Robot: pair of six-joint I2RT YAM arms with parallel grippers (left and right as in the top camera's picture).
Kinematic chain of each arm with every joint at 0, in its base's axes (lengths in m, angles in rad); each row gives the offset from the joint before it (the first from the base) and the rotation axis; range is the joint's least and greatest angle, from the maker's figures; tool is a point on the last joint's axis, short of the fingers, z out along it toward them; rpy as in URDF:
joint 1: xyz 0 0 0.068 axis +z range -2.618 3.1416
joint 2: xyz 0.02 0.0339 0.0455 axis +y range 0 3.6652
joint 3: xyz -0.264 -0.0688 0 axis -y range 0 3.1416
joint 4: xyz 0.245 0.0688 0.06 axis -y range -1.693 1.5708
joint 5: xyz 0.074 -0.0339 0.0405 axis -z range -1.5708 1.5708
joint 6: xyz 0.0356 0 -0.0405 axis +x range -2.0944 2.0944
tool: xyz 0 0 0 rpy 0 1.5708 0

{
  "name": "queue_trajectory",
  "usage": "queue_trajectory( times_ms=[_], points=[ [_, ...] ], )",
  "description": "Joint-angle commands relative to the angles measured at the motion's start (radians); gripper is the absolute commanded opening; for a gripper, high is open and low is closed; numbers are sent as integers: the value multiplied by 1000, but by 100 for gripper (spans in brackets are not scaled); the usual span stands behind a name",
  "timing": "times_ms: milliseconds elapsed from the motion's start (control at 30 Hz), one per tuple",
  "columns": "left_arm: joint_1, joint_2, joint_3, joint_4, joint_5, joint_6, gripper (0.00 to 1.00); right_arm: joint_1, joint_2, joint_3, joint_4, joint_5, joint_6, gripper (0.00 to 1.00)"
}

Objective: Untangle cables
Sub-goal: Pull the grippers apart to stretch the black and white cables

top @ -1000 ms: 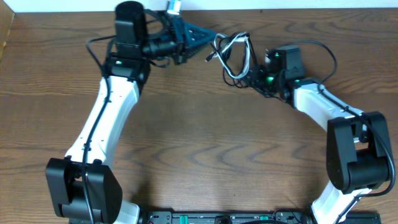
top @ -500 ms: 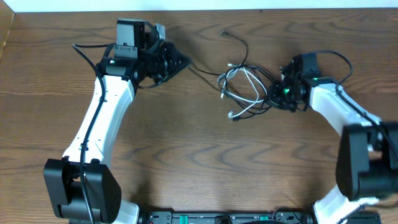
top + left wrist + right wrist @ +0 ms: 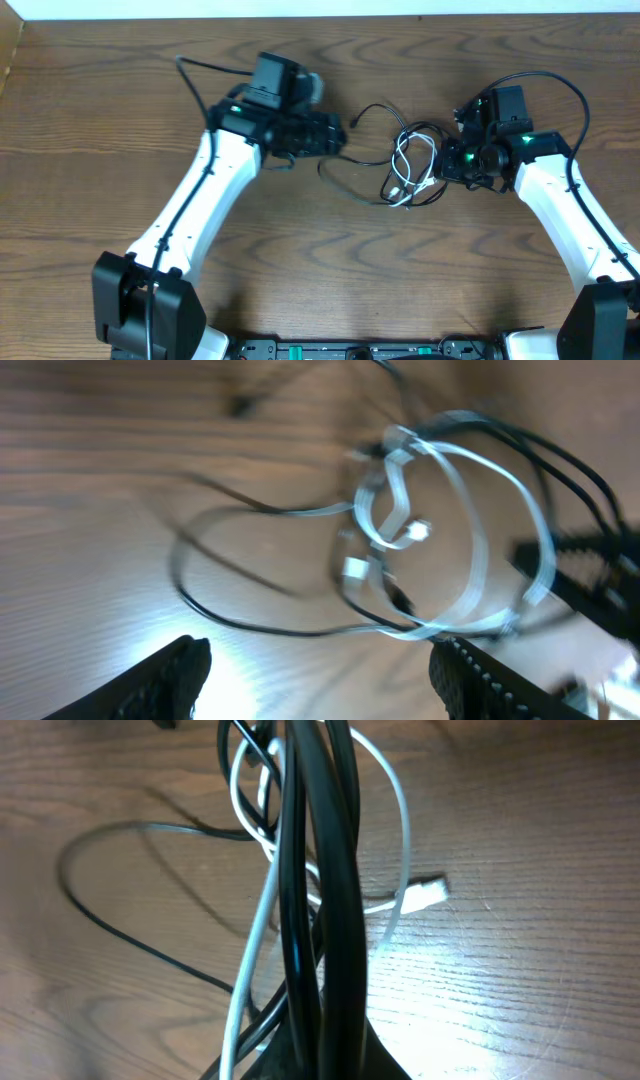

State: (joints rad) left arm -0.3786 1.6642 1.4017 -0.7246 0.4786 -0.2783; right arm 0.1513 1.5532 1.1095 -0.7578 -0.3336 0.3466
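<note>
Black and white cables (image 3: 403, 170) moved down-table; right jaws grip them, left jaws open.

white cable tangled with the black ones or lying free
Tangled: the white cable loops over and under the black cables in one bunch.

The table (image 3: 100, 200) is brown wood with wavy darker grain across its whole surface; glare bleaches patches near-white in both wrist views. The white cable (image 3: 405, 830) is plain white, and its plug (image 3: 428, 892) is white too. The black cables (image 3: 330, 870) are plain glossy black, no markings seen. The left arm (image 3: 190, 205) and right arm (image 3: 565, 205) have white shells and black joints. The left gripper (image 3: 338, 135) is black. The right gripper (image 3: 442, 170) is black, with small green lights (image 3: 524, 138) on the wrist. The strip (image 3: 400, 8) along the far edge is white.
</note>
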Motion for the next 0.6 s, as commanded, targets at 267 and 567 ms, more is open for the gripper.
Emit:
queue_trajectory(
  times_ms=[267, 567],
  points=[
    [-77, 52, 8, 95, 296, 104, 76, -32, -5, 0, 30, -201, -57, 1],
    [-154, 204, 8, 223, 463, 172, 75, -89, -5, 0, 25, -315, -80, 1]
  ],
)
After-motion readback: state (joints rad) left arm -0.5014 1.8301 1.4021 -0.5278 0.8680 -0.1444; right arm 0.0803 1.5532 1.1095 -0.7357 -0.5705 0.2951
